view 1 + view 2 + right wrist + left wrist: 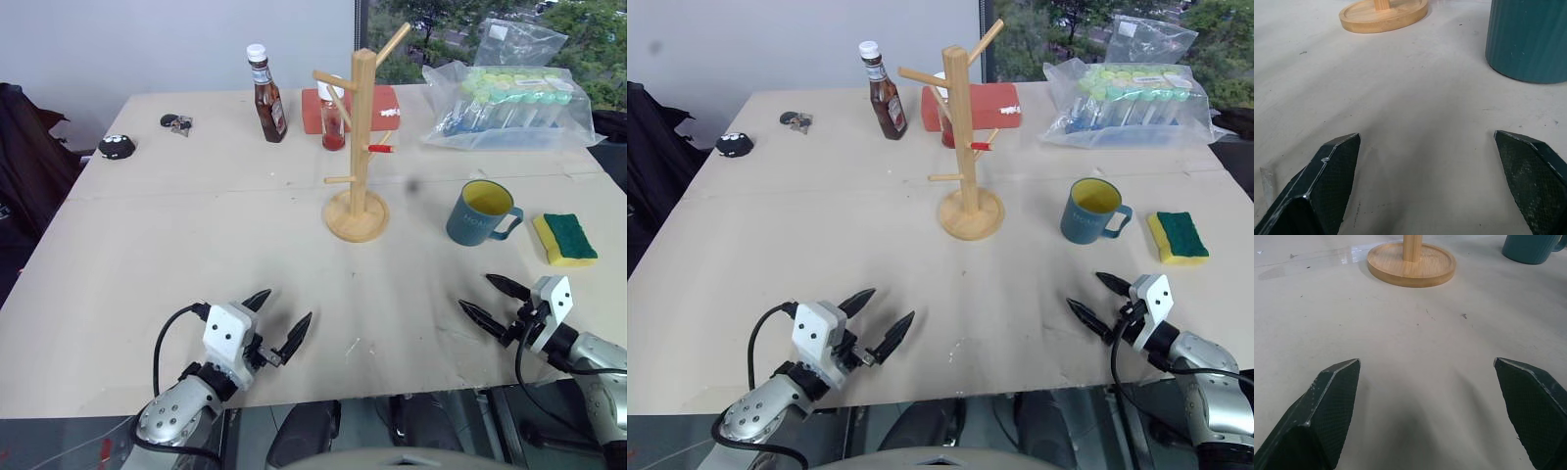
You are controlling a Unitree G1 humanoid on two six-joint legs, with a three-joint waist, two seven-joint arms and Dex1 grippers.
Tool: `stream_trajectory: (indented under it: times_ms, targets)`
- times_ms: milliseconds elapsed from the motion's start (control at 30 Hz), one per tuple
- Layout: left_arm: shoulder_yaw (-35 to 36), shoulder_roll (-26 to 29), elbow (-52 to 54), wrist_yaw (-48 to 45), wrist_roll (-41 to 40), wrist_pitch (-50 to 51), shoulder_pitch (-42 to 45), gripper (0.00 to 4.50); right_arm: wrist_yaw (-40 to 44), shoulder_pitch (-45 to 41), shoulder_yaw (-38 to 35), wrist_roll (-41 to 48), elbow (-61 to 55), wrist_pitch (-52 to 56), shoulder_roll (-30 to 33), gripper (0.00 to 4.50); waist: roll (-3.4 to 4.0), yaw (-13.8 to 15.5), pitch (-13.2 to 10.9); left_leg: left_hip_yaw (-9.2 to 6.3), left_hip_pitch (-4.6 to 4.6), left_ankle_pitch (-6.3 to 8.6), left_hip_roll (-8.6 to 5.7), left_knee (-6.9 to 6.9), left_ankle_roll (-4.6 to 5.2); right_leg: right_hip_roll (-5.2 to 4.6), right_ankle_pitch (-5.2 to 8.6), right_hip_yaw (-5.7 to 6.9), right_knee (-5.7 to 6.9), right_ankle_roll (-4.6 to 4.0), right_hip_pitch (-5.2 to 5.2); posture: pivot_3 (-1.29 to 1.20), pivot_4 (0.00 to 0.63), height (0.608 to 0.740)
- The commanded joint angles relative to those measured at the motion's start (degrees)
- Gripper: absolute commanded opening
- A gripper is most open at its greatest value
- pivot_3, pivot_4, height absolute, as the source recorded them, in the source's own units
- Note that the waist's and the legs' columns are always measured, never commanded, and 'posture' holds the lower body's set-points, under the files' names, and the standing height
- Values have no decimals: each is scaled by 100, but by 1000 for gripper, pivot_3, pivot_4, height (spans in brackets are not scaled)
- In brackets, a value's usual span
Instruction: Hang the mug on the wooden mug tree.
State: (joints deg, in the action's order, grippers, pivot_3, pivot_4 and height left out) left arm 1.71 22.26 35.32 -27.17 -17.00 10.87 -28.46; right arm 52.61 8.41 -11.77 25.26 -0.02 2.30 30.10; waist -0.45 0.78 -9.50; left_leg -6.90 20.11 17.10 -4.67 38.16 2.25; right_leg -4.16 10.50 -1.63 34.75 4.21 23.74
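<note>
While both claws idle wide open w/ nothing held, right gripper [496,300] sits nearest the mug [479,212], upright on table, right of the wooden mug tree [358,147]. Ceramic: rigid, glazed-slick, chippable; prob. pinch rim/wall, keeping handle free.

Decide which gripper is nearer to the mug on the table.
Right. The right gripper sits open just in front of the mug; the left gripper is open much farther away, across the table.
</note>
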Motion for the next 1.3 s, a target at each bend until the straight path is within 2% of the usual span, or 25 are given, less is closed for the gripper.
stream_trajectory:
  times_ms: [33,600,733,967,1133,1300]
  targets:
    - [-27,68,36,-142,-37,-117,63,4500,-22,125,-158,17,-128,-141,18,4430,0,1,0,0,0,0,0,0,0,0,0,0,0,0,0,0,150,737]
    - [-87,103,-333,-559,-54,-341,375,4500,-652,409,-226,-46,-481,-327,-164,4430,2,2,-4,-7,4,0,0,0,-1,0,0,5,-2,0,0,0,150,737]
    - [-239,496,-451,-868,309,-512,553,4500,-1468,288,-322,-346,-561,-289,-390,4430,7,3,-7,-7,4,0,0,0,-1,0,0,6,-1,0,2,0,150,737]
    - [-288,1001,-205,-1426,-356,293,1764,4500,-2899,-234,-594,-721,-678,66,-715,4430,17,-3,-13,-10,3,-3,-3,3,-5,4,-1,9,6,-1,3,0,150,737]
    - [-461,1086,116,-1562,-982,1099,2728,4500,-3295,-644,-612,-752,-562,175,-828,4430,20,-10,-14,-7,5,-11,-5,0,-20,5,-19,6,5,-16,10,0,150,737]
    - [-753,1049,252,-1454,-1095,1595,3433,4500,-3578,-1007,-623,-803,-344,179,-966,4430,21,-24,-13,-4,12,-19,-6,-1,-33,7,-28,4,4,-6,17,0,150,737]
